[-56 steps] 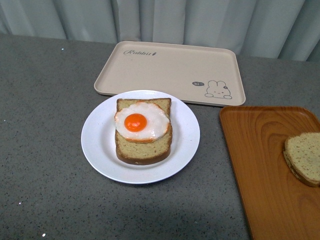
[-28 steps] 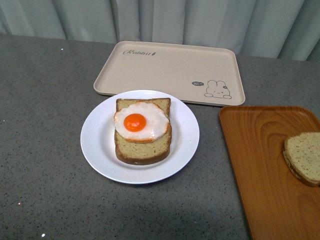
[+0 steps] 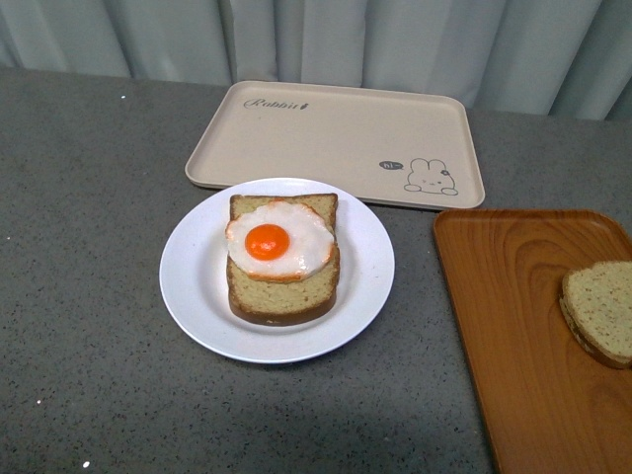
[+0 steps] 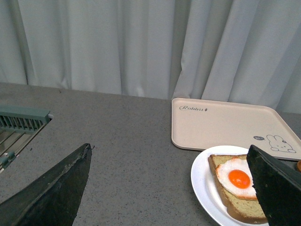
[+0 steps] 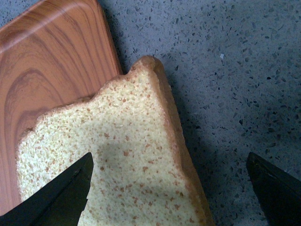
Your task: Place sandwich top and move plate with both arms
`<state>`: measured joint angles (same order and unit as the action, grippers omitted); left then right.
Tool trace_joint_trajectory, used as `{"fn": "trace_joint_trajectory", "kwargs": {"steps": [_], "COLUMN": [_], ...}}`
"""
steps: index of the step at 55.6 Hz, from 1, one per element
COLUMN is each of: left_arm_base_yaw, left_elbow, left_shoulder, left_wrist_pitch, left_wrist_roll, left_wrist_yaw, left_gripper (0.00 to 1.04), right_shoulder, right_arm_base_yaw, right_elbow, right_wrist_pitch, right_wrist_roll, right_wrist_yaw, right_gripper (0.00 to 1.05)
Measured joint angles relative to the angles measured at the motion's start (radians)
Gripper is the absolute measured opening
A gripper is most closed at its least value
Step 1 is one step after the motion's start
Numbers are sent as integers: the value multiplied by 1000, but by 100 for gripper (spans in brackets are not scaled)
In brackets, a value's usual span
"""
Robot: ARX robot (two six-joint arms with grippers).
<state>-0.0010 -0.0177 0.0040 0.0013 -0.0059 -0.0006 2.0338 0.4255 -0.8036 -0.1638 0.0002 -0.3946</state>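
Observation:
The white plate sits mid-table holding a thick bread slice with a fried egg on it. The sandwich top, a speckled tan slice, lies at the right edge of the wood-grain tray. Neither arm shows in the front view. My left gripper is open, hovering over bare table beside the plate. Directly above the sandwich top my right gripper is open, and the slice's crust edge overhangs the tray.
A beige rabbit tray lies behind the plate. Grey curtains close off the back. A green-edged metal rack shows at the table's side in the left wrist view. Grey speckled tabletop surrounds everything.

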Motion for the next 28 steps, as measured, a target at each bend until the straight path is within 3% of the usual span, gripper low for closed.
{"fn": "trace_joint_trajectory", "kwargs": {"steps": [6, 28], "left_arm_base_yaw": [0, 0], "left_elbow": [0, 0], "left_shoulder": [0, 0], "left_wrist_pitch": [0, 0], "left_wrist_roll": [0, 0], "left_wrist_yaw": [0, 0], "left_gripper": [98, 98], "right_shoulder": [11, 22], "right_arm_base_yaw": [-1, -9], "right_elbow": [-12, -21], "right_wrist_pitch": [0, 18], "right_wrist_roll": [1, -4], "right_wrist_yaw": [6, -4], "right_gripper": [94, 37]}}
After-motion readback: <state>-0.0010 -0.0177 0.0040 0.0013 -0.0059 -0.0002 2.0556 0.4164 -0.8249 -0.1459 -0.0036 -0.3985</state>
